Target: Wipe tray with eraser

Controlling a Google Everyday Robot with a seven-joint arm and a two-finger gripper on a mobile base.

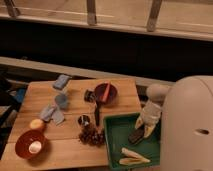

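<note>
The dark-green tray (116, 131) sits at the table's front right corner. The eraser (135, 136), a small dark block, lies tilted on the tray floor near its right side. My gripper (142, 130) reaches down from the pale arm on the right. Its pale fingers (149, 131) are closed on the eraser's upper end and hold it against the tray. Two pale yellowish sticks (133, 156) lie in the tray's front part.
A wooden table (35, 102) holds a reddish-brown bowl (107, 93) with a red utensil, a second bowl (32, 144) at front left, a blue sponge block (62, 81), blue cloth pieces (54, 113), a small dark cup (84, 120) and a dark cluster (92, 136). My white base (187, 125) fills the right.
</note>
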